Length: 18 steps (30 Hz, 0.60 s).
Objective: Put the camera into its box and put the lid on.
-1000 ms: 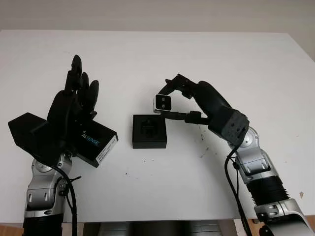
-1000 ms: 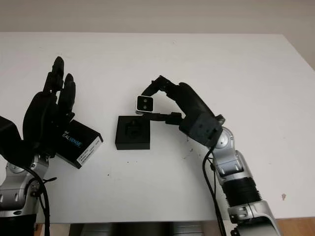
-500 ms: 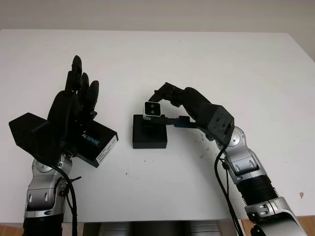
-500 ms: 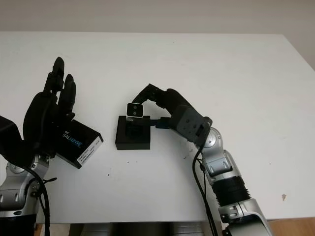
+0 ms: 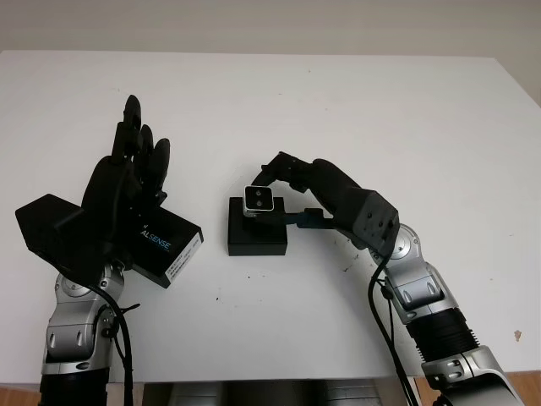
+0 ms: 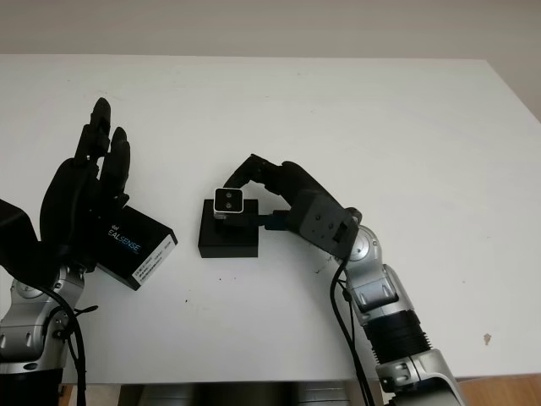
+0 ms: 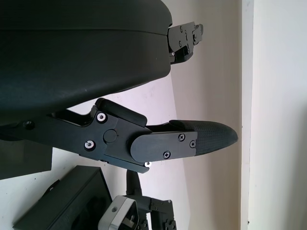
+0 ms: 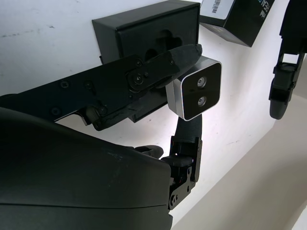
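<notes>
My right hand (image 5: 272,190) is shut on a small silver camera (image 5: 257,200) with two dark lenses, pinched between its fingers (image 8: 169,57). The camera hangs right over the open black box (image 5: 256,231) with a shaped foam insert, at the table's middle; whether it touches the foam I cannot tell. The black lid (image 5: 163,245) with blue and white lettering lies to the left of the box. My left hand (image 5: 127,182) is open and hovers over the lid's left end, hiding part of it. The camera (image 7: 120,219) and box also appear in the left wrist view.
The white table (image 5: 338,110) reaches to a far edge against a pale wall. My right forearm (image 5: 414,288) stretches from the bottom right toward the box. Bare table lies behind and in front of the box.
My right hand has carried the camera left and down, from beside the box's far right corner to directly over its foam insert. The left hand and lid have not moved.
</notes>
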{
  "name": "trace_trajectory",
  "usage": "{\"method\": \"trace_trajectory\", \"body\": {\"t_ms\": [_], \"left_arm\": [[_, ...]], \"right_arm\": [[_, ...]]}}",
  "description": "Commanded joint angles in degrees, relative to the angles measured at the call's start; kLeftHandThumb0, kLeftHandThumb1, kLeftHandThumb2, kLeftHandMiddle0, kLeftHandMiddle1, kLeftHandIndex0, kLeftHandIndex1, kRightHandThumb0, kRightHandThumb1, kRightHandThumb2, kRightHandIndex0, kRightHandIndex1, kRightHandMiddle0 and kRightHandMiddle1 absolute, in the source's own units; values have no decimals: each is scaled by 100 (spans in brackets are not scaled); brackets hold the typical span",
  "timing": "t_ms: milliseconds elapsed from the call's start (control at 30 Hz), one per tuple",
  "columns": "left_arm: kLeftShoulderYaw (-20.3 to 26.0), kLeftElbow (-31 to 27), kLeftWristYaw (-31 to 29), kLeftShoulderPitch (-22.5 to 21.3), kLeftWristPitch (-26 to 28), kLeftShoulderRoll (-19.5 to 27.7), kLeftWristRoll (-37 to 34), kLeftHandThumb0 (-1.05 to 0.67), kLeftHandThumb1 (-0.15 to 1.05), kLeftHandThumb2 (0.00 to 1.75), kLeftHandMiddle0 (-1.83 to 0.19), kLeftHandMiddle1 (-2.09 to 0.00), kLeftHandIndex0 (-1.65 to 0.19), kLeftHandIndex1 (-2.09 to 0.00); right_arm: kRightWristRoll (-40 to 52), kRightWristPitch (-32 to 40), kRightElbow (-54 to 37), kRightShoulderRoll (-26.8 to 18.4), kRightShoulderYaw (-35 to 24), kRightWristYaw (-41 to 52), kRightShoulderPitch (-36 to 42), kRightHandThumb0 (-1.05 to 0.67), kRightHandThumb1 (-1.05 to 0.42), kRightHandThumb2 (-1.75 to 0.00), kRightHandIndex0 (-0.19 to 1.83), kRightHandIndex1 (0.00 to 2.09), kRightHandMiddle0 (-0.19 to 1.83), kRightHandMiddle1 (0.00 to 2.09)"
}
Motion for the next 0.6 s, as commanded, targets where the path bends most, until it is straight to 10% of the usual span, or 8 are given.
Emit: {"method": "trace_trajectory", "body": {"t_ms": [0,567], "left_arm": [[-12,-70,19,17,-16,11,12,-74,105,48,19,0,19,0],[-18,71,-8,5,-186,-6,-20,-72,105,47,19,0,19,0]], "right_arm": [[-34,39,-182,-64,-11,-4,92,-48,-98,-5,32,5,39,162],[-90,111,-111,6,-23,-231,211,-46,-99,-5,31,5,36,162]]}}
